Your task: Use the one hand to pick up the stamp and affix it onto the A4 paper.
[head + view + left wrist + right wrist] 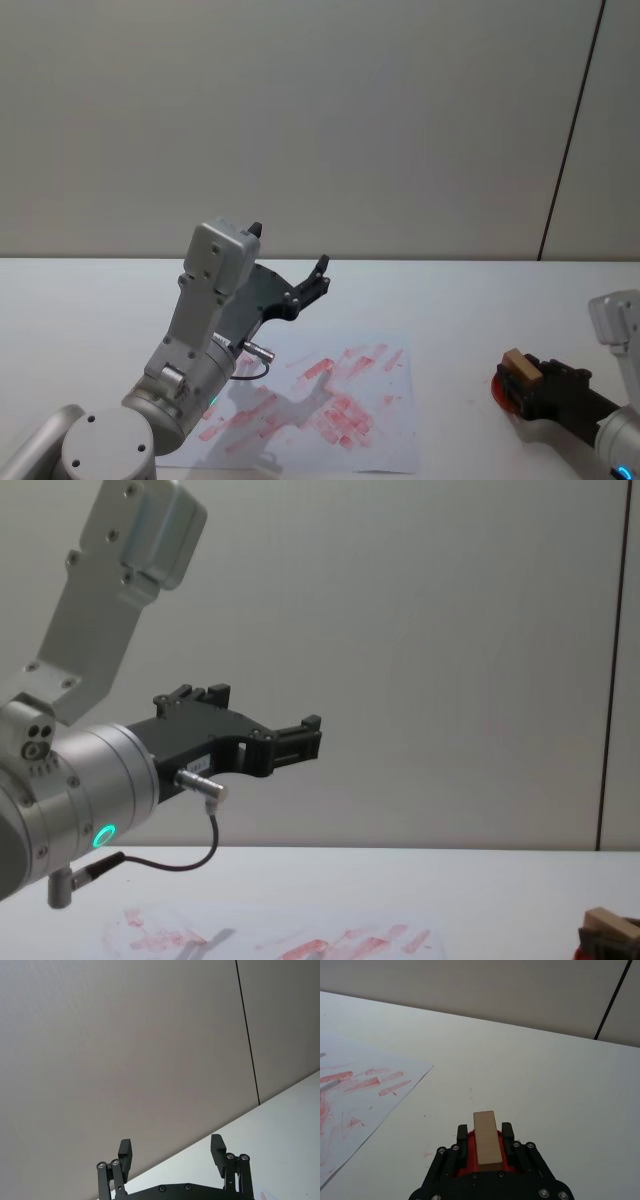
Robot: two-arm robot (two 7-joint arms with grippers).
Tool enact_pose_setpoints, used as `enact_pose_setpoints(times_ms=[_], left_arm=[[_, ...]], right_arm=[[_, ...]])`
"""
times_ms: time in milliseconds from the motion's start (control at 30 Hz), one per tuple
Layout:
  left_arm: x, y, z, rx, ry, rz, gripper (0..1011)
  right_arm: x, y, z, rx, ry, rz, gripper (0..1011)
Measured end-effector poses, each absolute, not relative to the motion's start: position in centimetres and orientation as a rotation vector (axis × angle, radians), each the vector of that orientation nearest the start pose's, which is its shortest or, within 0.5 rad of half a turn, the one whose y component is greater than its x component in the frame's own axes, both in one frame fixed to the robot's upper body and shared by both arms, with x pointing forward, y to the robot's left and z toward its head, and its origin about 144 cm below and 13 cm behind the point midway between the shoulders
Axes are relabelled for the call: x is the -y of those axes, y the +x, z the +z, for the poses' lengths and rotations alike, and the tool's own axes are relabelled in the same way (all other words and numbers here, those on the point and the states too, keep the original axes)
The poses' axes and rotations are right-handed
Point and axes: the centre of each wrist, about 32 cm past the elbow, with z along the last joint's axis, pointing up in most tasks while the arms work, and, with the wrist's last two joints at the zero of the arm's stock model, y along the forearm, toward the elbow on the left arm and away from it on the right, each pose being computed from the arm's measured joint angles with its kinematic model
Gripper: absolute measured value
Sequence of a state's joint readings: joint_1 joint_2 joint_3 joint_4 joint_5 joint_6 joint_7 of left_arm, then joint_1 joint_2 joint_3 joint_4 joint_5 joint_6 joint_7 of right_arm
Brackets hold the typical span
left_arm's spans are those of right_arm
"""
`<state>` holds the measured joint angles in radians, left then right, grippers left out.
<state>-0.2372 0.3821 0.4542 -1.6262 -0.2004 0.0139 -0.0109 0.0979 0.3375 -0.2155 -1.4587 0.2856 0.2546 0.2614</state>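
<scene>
Tabletop surface spreads white across the scene. On it the paper lies flat towards the robot's left, already crowded with smeared red prints. The left gripper hangs raised above that sheet, its fingers spread apart and holding nothing, pointing towards the wall.

Well apart from the sheet, on the robot's right, the right gripper is low over the tabletop. Its fingers are closing on the two long sides of the stamp, which sits on the red ink pad.

The step in hand looks like the pick-up: the stamp is between the fingers but not yet gripped. The next move calls for a straight lift, then a carry across the bare tabletop to the sheet. After that comes a level press onto a patch with less red, such as its near right corner. The raised left arm may crowd that approach.

The stamp is a small, light tan wooden block, rectangular and plain. It is a little narrower than the gap the fingers make, and its smooth top face is turned up.
</scene>
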Motion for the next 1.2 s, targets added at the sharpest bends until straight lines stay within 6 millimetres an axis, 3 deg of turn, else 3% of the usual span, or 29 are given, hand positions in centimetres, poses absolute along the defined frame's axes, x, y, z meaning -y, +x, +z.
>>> enact_pose_setpoints(times_ms=[233, 700, 1200], left_arm=[[-19.8, 49.2, 120.4, 0.268, 0.061, 1.124, 1002], [-19.8, 49.2, 120.4, 0.268, 0.061, 1.124, 1002], [-19.8, 49.2, 120.4, 0.268, 0.061, 1.124, 1002]], right_arm=[[27.2, 48.1, 113.2, -0.213, -0.282, -1.127, 225], [26.4, 48.0, 114.1, -0.118, -0.233, -1.079, 220], [23.1, 48.2, 115.5, -0.048, -0.208, -0.93, 220]])
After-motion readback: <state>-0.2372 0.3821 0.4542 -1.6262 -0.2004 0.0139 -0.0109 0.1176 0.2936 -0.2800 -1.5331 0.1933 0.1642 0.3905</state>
